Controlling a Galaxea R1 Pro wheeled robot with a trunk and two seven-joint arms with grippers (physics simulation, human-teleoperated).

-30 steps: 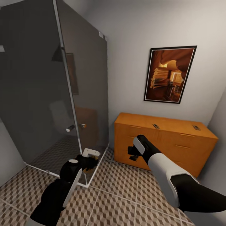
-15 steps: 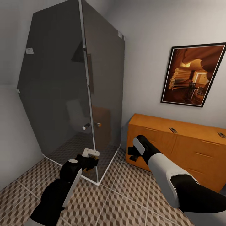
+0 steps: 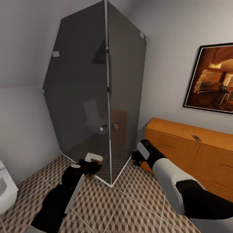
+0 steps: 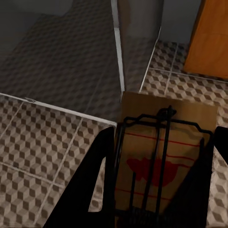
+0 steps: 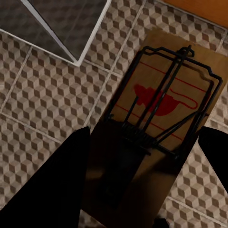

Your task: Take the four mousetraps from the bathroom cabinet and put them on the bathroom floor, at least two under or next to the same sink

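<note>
Each arm carries a mousetrap, and both hang above the bathroom floor [image 3: 129, 207], so the coming move turns on the way down and on a sink; in the left wrist view the left tool [image 4: 156, 190] is clenched on a mousetrap [image 4: 164, 156], its dark fingers along both long sides of the tan board, wire frame and red spot up, the long axis running out along the fingers toward the shower's corner; in the right wrist view the right tool [image 5: 142, 175] grips its own mousetrap [image 5: 164, 114] the same way, board flat over the cube-patterned tiles, long axis likewise pointing forward from the fingers.

In the head view the left tool [image 3: 92, 161] sits low before the glass corner, and the right tool [image 3: 137, 157] just beside the cabinet's near end; the white fixture [image 3: 6, 194] at the near left edge lies on the left arm's side, though what it is I cannot tell.

Beyond stands the dark glass shower enclosure [image 3: 97, 97], its metal frame meeting the tiles; to its right the cabinet [image 3: 194, 152], flat-topped, with another small mousetrap [image 3: 196, 138] lying on it; furthest, a framed picture [image 3: 213, 84] on the grey wall.
</note>
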